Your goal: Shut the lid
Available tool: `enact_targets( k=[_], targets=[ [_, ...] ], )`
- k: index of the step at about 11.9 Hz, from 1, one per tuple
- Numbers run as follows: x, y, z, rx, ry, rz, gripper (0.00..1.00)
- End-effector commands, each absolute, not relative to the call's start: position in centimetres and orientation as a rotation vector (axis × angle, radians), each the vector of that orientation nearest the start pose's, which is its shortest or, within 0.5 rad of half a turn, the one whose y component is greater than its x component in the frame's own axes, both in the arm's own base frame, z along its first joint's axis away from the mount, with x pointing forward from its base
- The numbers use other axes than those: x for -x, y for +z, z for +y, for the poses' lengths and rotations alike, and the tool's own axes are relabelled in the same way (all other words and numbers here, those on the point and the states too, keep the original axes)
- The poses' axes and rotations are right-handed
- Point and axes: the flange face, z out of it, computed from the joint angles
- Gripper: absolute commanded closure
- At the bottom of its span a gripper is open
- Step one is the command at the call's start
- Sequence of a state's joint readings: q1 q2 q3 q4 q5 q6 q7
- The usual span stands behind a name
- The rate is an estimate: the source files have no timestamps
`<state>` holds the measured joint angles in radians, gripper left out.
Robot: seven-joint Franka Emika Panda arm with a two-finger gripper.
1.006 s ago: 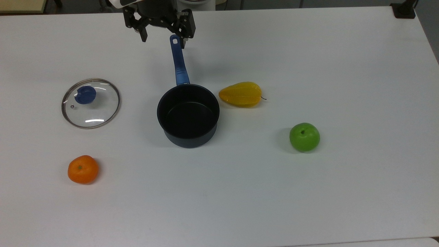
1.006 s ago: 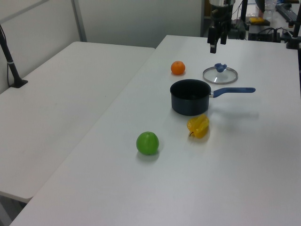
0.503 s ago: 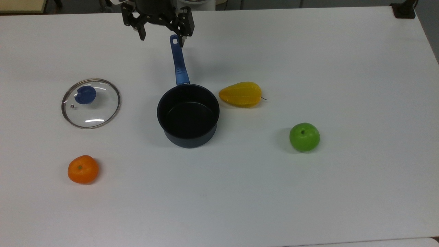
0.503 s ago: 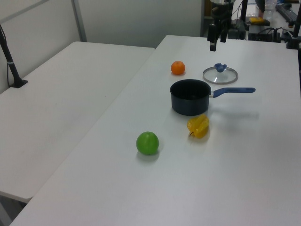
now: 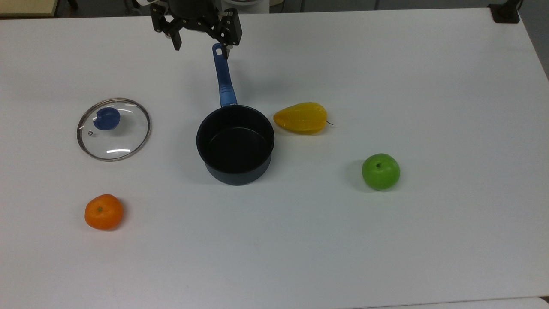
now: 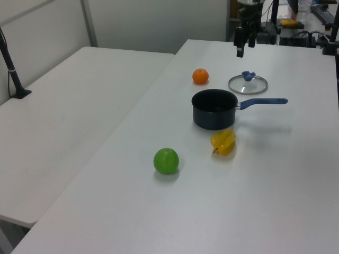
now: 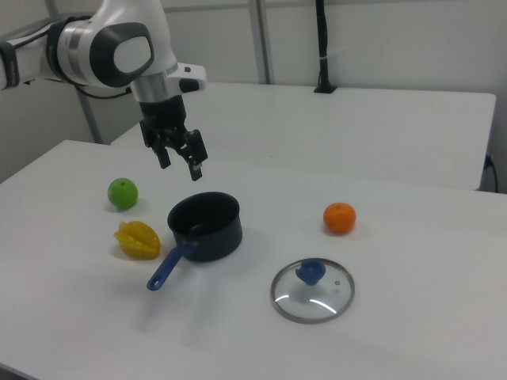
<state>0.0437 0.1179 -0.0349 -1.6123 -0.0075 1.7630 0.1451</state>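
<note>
The lid (image 5: 113, 129) is clear glass with a metal rim and a blue knob (image 5: 106, 118). It lies flat on the white table at the top view's left, also seen as the lid (image 6: 248, 83) and the lid (image 7: 312, 289). The dark saucepan (image 5: 235, 143) stands uncovered mid-table, its blue handle (image 5: 223, 77) pointing toward the far edge; it shows too as the saucepan (image 6: 214, 108) and the saucepan (image 7: 205, 226). My gripper (image 5: 200, 46) hangs open and empty above the handle's far end, high over the table, in the right view as the gripper (image 7: 181, 162) and in the left view as the gripper (image 6: 244, 47).
An orange (image 5: 104, 211) lies near the lid. A yellow starfruit (image 5: 301, 117) sits right of the pan in the top view, and a green apple (image 5: 381, 171) lies farther right. The white table (image 5: 386, 257) is bare along its near side.
The gripper has barely moved. Lid, pan and fruit have not moved.
</note>
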Motion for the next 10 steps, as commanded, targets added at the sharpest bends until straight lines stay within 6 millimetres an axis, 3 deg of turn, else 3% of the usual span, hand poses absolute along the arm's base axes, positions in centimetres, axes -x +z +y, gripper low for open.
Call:
enact_targets(
  k=[1, 5, 7, 10],
  targets=[
    [-59.6, 55.8, 0.3, 3.15, -0.029, 0.221, 0.0],
    [-60.1, 54.9, -1.1, 3.158, -0.024, 0.198, 0.0],
    [-61.0, 54.1, -3.9, 3.16, -0.08, 0.213, 0.0],
    [-62.5, 50.6, -9.7, 3.166, -0.099, 0.213, 0.0]
  ],
)
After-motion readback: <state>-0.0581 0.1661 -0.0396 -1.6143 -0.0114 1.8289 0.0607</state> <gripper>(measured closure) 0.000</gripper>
